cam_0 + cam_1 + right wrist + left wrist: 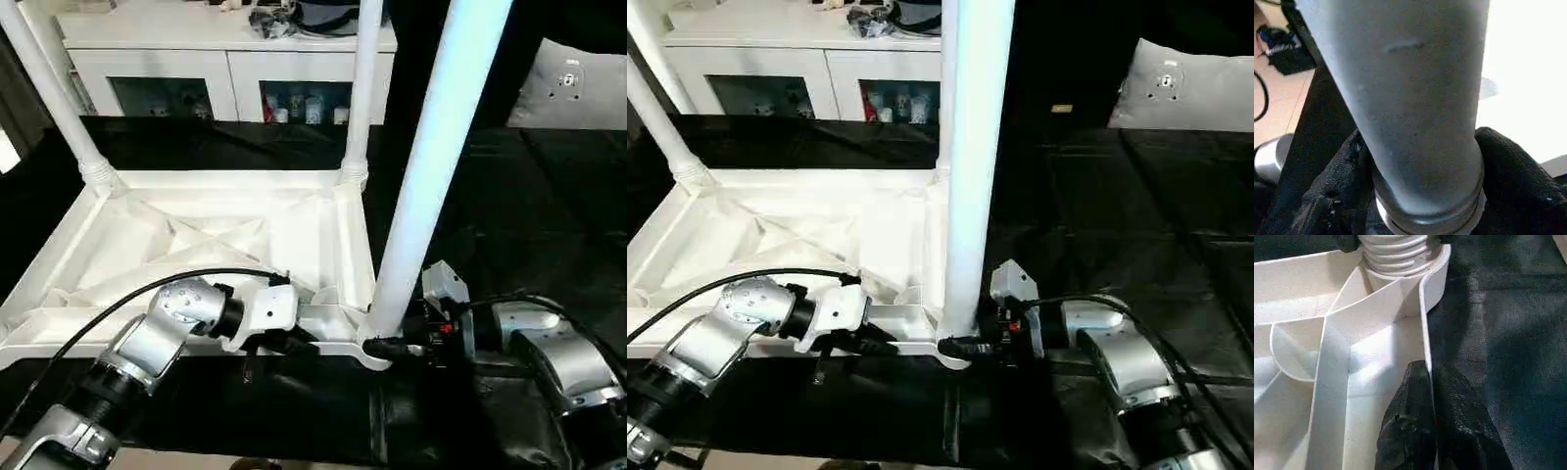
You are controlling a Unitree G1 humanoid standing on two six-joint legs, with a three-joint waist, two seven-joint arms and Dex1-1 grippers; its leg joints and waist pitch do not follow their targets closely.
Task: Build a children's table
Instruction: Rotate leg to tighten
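Observation:
The children's table lies upside down on a black cloth, its ribbed white top (196, 235) facing up. Two white legs (49, 88) (364, 88) stand in the far corner sockets. A third leg (441, 147) rises from the near right socket (372, 348). My left gripper (299, 341) is shut on the top's front rim, one finger (1410, 421) inside the wall and one outside. My right gripper (387, 345) reaches in from the right, its black fingers (1508, 176) hugging the base of the near right leg on both sides.
A white cabinet (225, 69) with glass doors stands behind the table. The black cloth (509, 215) spreads out to the right. A pale cushion (573, 88) lies at the far right. A black cable (118, 304) arcs over my left forearm.

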